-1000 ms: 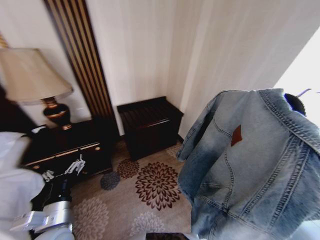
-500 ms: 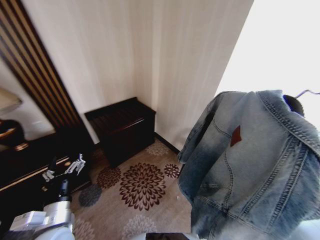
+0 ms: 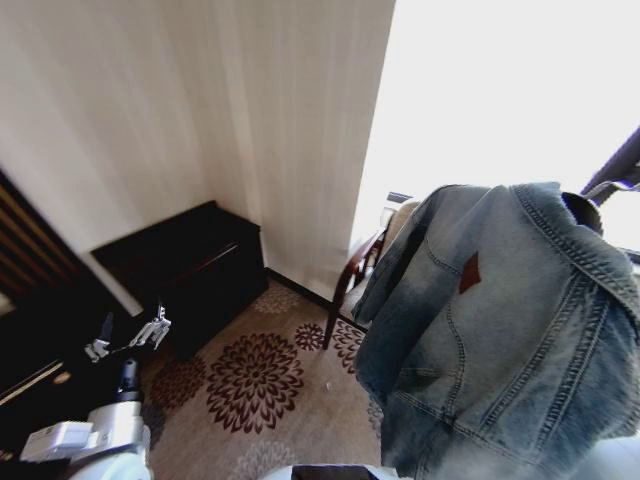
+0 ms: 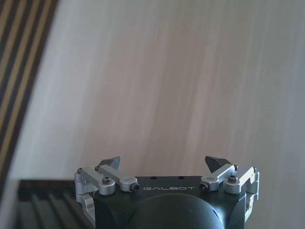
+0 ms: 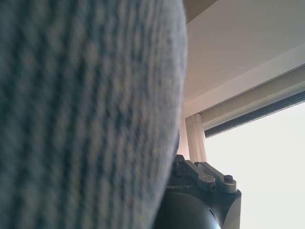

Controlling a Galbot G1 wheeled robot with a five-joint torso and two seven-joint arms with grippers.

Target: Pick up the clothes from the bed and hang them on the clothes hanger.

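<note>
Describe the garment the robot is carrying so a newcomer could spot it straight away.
Start at the bright window on the robot's right side; directly in front of it, held up high over the floral carpet, hangs a light blue, faded denim jacket. It is the one fabric item among dark wooden furniture, marked by a small orange-red label and pale stitched seams.

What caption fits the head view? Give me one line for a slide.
Denim jacket held up at the robot's right beside a bright window, left gripper open and idle over the floral carpet.
</note>
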